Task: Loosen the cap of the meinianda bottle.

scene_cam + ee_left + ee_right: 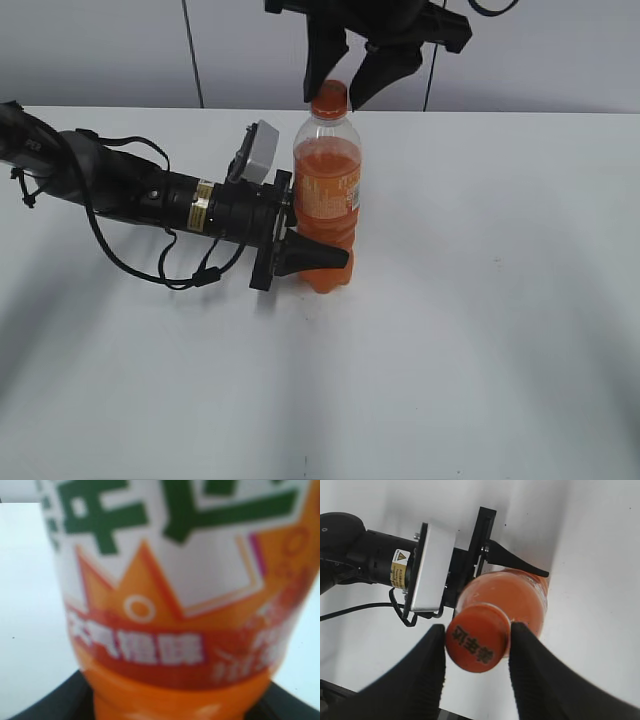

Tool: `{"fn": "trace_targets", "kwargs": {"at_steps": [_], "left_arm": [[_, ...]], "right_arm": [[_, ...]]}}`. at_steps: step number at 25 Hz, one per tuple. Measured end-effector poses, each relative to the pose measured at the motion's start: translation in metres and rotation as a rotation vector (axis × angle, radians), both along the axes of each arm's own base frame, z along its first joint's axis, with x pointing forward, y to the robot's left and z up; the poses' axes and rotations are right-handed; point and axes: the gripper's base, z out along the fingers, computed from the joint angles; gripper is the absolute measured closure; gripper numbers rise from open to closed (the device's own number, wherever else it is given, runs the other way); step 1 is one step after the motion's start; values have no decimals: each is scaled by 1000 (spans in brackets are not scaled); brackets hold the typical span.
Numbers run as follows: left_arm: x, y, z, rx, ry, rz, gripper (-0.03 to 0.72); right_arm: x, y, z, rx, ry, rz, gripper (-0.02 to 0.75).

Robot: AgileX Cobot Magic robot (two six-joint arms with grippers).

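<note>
The meinianda bottle (327, 190) stands upright in the middle of the white table (480, 300), holding orange drink. My left gripper (320, 257) is shut on its lower body from the left. In the left wrist view the label (170, 605) fills the frame, with the dark jaws at the bottom corners (182, 711). The orange cap (329, 98) sits on the neck. My right gripper (333, 102) comes down from above with a finger on each side of the cap. In the right wrist view the cap (477, 645), with its dark mark, sits between the two black fingers (476, 636), not yet pressed by them.
The left arm (130, 190) lies low across the left of the table, with its cable looping beside it. A grey wall runs behind the table's far edge.
</note>
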Motion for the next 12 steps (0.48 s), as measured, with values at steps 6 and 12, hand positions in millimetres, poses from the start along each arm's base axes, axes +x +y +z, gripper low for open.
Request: {"fn": "trace_targets", "kwargs": {"at_steps": [6,12], "left_arm": [[0,0,0,0,0,0,294],[0,0,0,0,0,0,294]], "right_arm": [[0,1,0,-2,-6,15,467],[0,1,0,-18,-32,81,468]]}}
